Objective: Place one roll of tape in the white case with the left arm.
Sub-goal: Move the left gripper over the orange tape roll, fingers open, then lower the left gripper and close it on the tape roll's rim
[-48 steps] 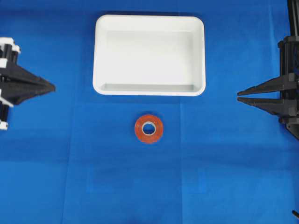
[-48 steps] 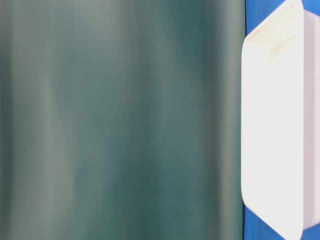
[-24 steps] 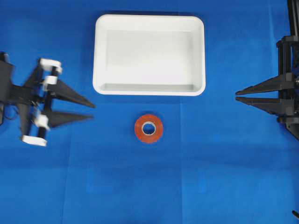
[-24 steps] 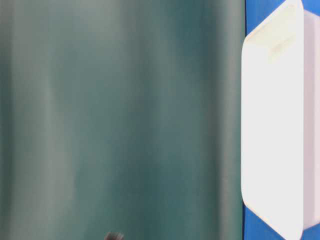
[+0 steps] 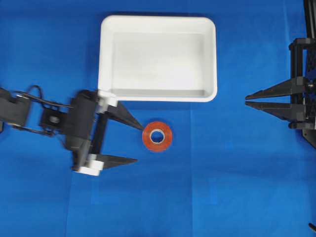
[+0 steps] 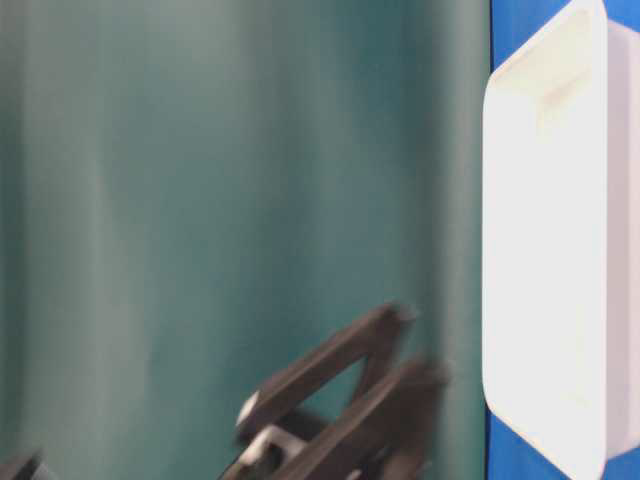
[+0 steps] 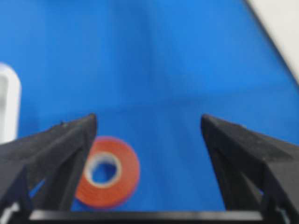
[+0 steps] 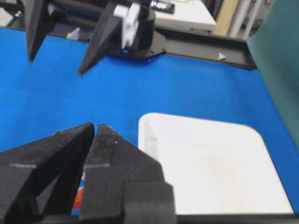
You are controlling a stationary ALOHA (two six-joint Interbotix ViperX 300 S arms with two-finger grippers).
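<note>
The roll of tape [image 5: 157, 137], a red-orange ring with a pale core, lies flat on the blue cloth just below the white case [image 5: 157, 96], which holds nothing. My left gripper [image 5: 139, 144] is open wide and empty, just left of the tape. Its upper fingertip is next to the tape's edge. In the left wrist view the tape [image 7: 108, 171] sits by the left finger [image 7: 65, 144], off-centre in the open left gripper [image 7: 147, 117]. My right gripper [image 5: 247, 101] is shut and empty at the far right. The right wrist view shows the right gripper [image 8: 95, 125] beside the case [image 8: 196, 119].
A blue cloth covers the table. The table-level view shows a green curtain [image 6: 200, 200], the case's side [image 6: 545, 250] and the blurred left arm [image 6: 340, 400]. A black frame [image 8: 196, 42] runs along the far table edge.
My left arm has swung in from the left edge towards the tape and its fingers have opened wide. The tape and the case have stayed put, and the right gripper has shifted slightly left.
</note>
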